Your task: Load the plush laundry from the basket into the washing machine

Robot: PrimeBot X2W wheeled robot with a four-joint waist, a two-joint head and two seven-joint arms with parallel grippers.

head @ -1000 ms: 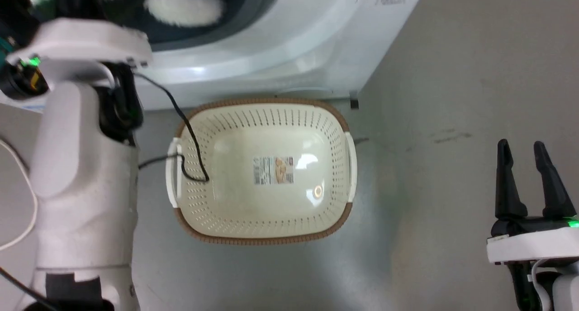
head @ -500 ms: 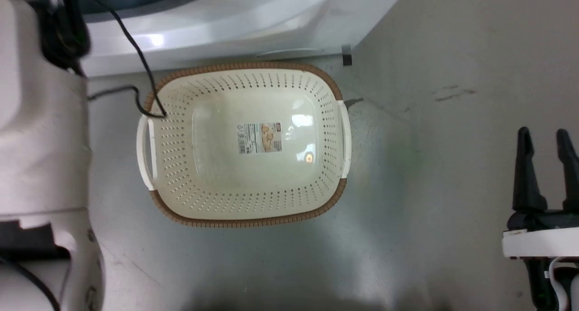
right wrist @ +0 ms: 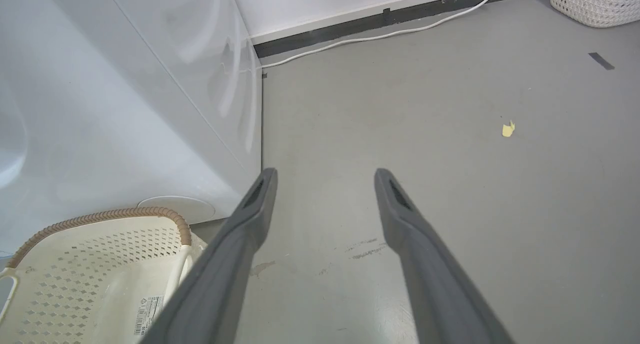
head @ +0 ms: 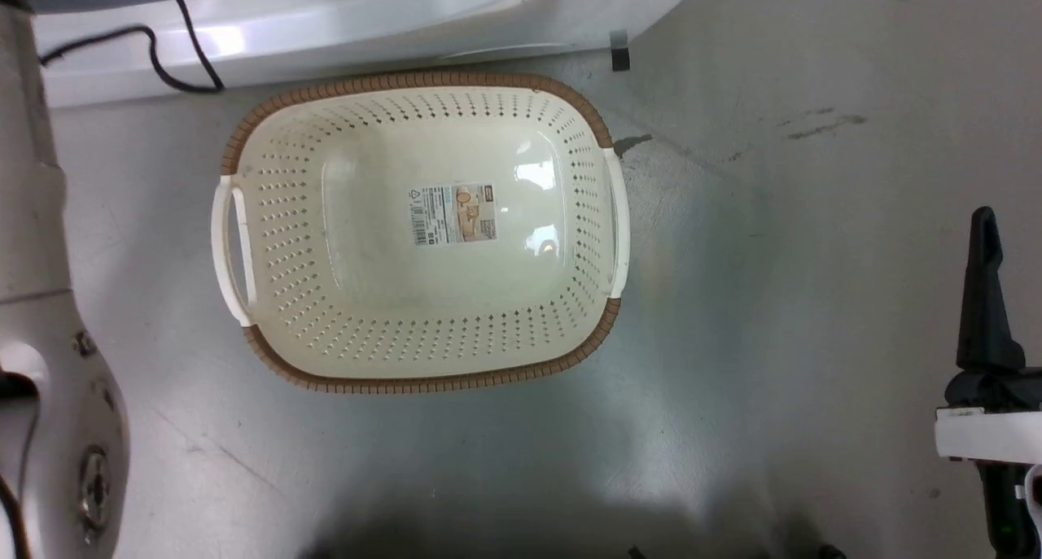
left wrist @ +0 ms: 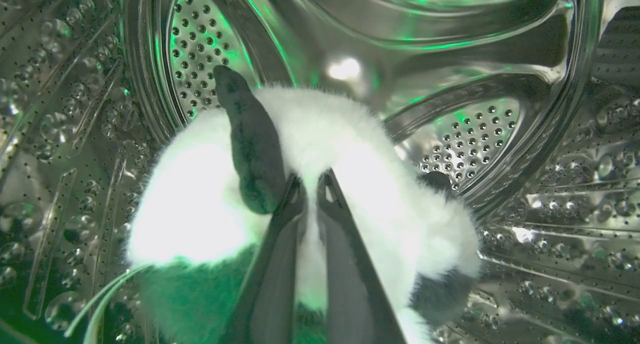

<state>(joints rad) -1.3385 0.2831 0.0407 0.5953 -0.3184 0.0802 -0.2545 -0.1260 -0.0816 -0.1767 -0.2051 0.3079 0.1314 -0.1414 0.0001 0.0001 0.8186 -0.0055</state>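
1. In the left wrist view, the plush laundry (left wrist: 360,148), a fluffy white-and-black panda toy, was shown at the centre of the frame. It was inside the shiny perforated steel drum (left wrist: 475,133) of the washing machine.
2. The left end effector (left wrist: 311,180) was shown clamped on the plush laundry, its two dark fingers pinched almost together around a fold of white fur at mid-frame.
3. A black limb or ear (left wrist: 252,143) was seen rising just left of the fingers, and a second dark patch was seen at the toy's lower right. Whether the toy was resting on the drum wall or hanging from the grip could not be told.
4. In the head view, the basket (head: 423,80) was shown at the centre on the grey floor (head: 773,217), with only a label (head: 453,214) on its bottom. The white front of the washing machine (head: 326,30) was seen along the upper edge.
5. In the right wrist view, the right end effector (right wrist: 326,176) was shown with its fingers spread wide and nothing between them, above bare floor.
6. The toy was judged light, soft and easily squashed, not fragile, and floppy at the limbs. Its long fur was judged liable to slide out of a shallow pinch.
7. A hold deep into the thick body was judged the most secure, since a grip on fur alone, or on a thin ear, could be lost.
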